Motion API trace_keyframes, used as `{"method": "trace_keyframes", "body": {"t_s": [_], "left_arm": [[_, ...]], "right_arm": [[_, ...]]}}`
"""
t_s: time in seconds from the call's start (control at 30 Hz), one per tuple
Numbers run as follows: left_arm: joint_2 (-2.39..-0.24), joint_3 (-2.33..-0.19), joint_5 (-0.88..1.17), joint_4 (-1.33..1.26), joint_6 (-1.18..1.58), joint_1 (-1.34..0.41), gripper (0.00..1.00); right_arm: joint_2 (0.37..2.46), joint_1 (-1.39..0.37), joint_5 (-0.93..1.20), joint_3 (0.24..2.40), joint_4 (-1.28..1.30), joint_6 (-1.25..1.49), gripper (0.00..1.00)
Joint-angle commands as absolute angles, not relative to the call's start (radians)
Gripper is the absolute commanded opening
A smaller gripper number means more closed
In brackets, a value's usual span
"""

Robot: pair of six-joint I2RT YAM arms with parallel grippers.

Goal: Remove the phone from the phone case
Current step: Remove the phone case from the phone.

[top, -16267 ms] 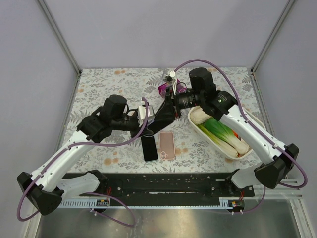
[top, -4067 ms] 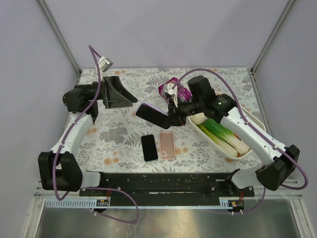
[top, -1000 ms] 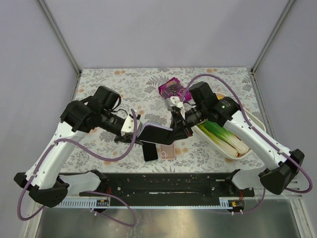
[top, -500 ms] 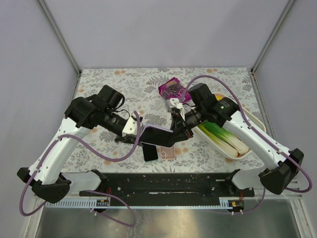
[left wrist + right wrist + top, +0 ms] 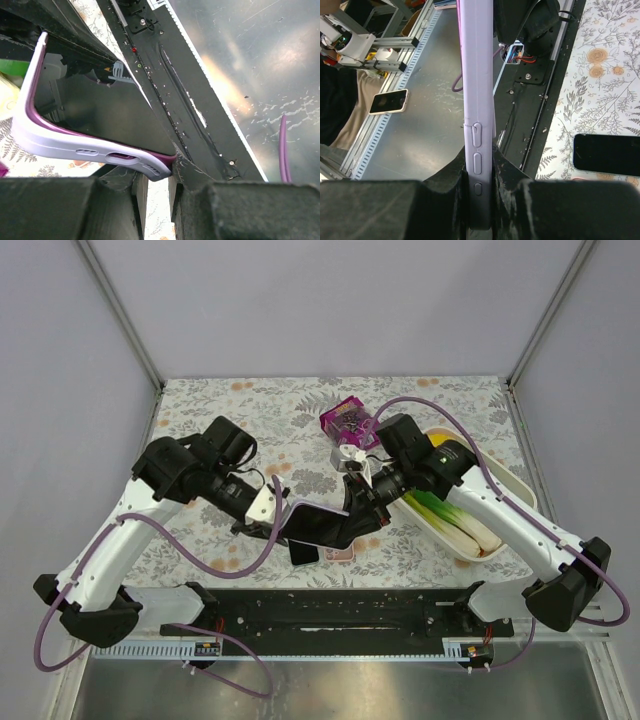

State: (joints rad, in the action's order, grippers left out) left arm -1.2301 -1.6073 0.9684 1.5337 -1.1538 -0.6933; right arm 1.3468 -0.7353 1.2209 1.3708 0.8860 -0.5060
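Both pairs of jaws are closed tight on one thing. The left gripper (image 5: 155, 181) pinches a corner at the left end of the lilac phone case (image 5: 65, 144), and the right gripper (image 5: 480, 200) clamps its button edge at the right end. The phone (image 5: 105, 117) sits inside, in the air over the near middle of the table (image 5: 200, 410). Its long axis runs left to right between the arms. A white tray (image 5: 512, 482) of leeks (image 5: 450, 510) lies to the right and a purple packet (image 5: 345, 418) beyond. A black handset (image 5: 303, 553) and a pink handset (image 5: 342, 555) lie directly beneath, likely crowding any set-down.

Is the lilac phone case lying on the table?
No, the left pincer and right pincer clamp the phone case between them, above the table.
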Motion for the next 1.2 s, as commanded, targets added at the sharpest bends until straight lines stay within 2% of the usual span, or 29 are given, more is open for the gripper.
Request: {"method": "trace_keyframes", "body": {"t_s": [0.0,0.47,0.63,0.77,0.97,1.03,1.13,1.17], "left_arm": [[-1.258,-1.612,1.055,1.266,-1.136,-0.732,0.00],[-1.180,-1.477,0.862,0.793,-0.690,-0.732,0.00],[-1.164,-1.471,0.874,0.814,-0.698,-0.721,0.00],[-1.157,-1.474,0.963,0.923,-0.856,-0.709,0.00],[-1.146,-1.477,0.924,0.960,-0.853,-0.670,0.00],[-1.135,-1.486,0.916,0.986,-0.854,-0.652,0.12],[-1.121,-1.502,0.899,1.031,-0.857,-0.632,0.42],[-1.115,-1.506,0.896,1.041,-0.854,-0.626,0.50]], "right_arm": [[1.351,-0.778,1.278,1.376,0.720,-0.436,0.00],[1.313,-0.782,1.276,1.345,0.692,-0.425,0.00],[1.310,-0.787,1.272,1.344,0.695,-0.428,0.00],[1.305,-0.787,1.269,1.345,0.693,-0.430,0.00],[1.296,-0.787,1.218,1.338,0.692,-0.428,0.00],[1.292,-0.785,1.186,1.333,0.692,-0.431,0.00],[1.295,-0.785,1.140,1.338,0.690,-0.425,0.00],[1.293,-0.785,1.128,1.339,0.687,-0.423,0.00]]}}
